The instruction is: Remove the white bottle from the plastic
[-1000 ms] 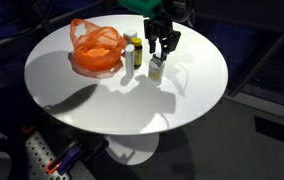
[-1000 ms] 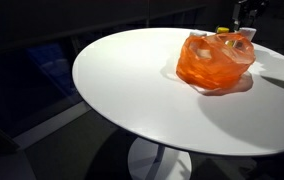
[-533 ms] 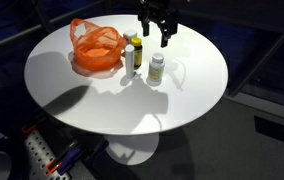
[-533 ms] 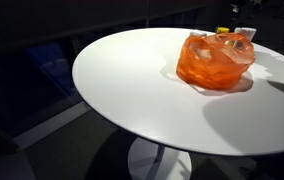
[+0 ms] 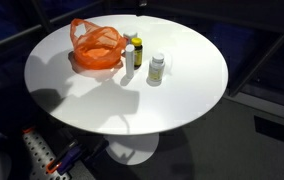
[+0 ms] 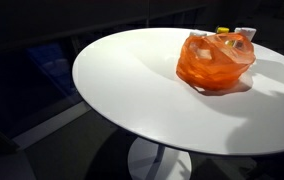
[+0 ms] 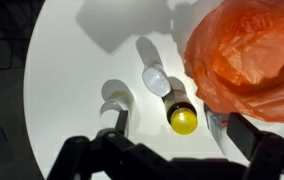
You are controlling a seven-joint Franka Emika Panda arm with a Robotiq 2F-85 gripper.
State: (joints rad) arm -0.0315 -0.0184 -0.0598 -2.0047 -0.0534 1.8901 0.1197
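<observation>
1. In the wrist view the fingers (image 7: 262, 150) are nearest, at 6 o'clock of the picture. They stand wide apart and hold nothing, high above the things.
2. Under them the white bottle (image 7: 115, 104) stands upright on the bench (image 7: 72, 60), outside the orange plastic bag (image 7: 247, 55) and well apart from it. In an exterior view the white bottle (image 5: 157, 68) is at about 4 o'clock from the bag (image 5: 97, 47).
3. I judge this bottle light and stiff, with a smooth wall that may slip. It is tall for its foot, so a side push could tip it. The best hold is across the round body below the cap, coming down from above.
4. Just beside it, at 10 o'clock, stand a slim white bottle (image 5: 128, 58) and a yellow-capped bottle (image 5: 136, 48). Both are close to the bag, so a new approach is safer from the 3 o'clock side.
5. The bag is thin and soft, crumpled, with its mouth upward; it would drag easily.
6. The bench is round, white, smooth and flat, on a pedestal (image 5: 132, 150). A large shadow (image 5: 82, 98) lies at its 7 o'clock part.
7. The room behind is dark and gives few details.
</observation>
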